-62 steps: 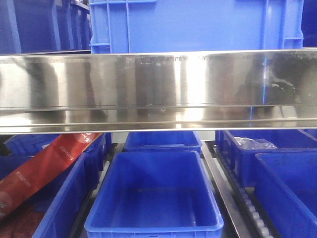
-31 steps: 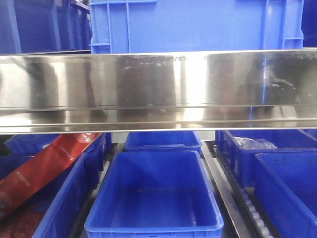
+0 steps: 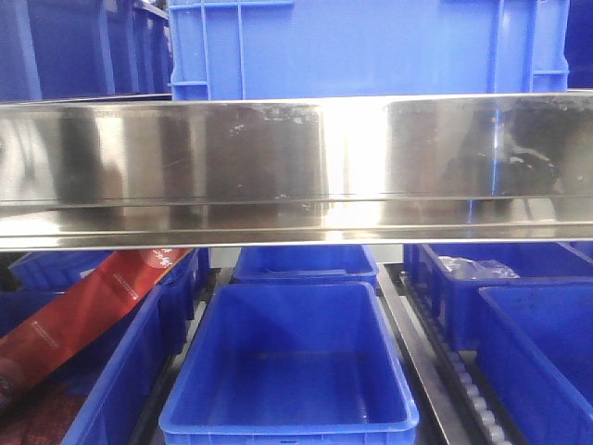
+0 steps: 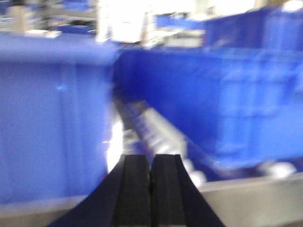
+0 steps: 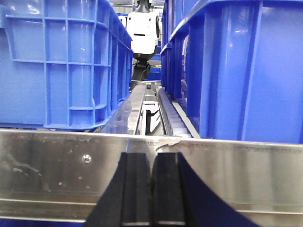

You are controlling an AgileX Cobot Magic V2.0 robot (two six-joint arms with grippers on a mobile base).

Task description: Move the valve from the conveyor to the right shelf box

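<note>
Currently: left claw [image 4: 150,189] fully closed, holding nothing (view blurred) | right claw [image 5: 151,189] fully closed, holding nothing, facing steel rail [image 5: 57,165] | valve, conveyor: neither visible | blue bins [image 3: 287,371] on shelf.

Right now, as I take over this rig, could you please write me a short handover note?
Left gripper: shut, empty, facing blue bins; that view is blurred.
Right gripper: shut, empty, in front of the steel shelf rail, between two blue crates.
Valve and conveyor: not in any view.
Front view: an empty blue box in the middle of the lower shelf, another box to the right.
Done: nothing visible; no valve held, none seen in a box.
Left: find the valve on the conveyor, pick it, place it in the right shelf box.
</note>
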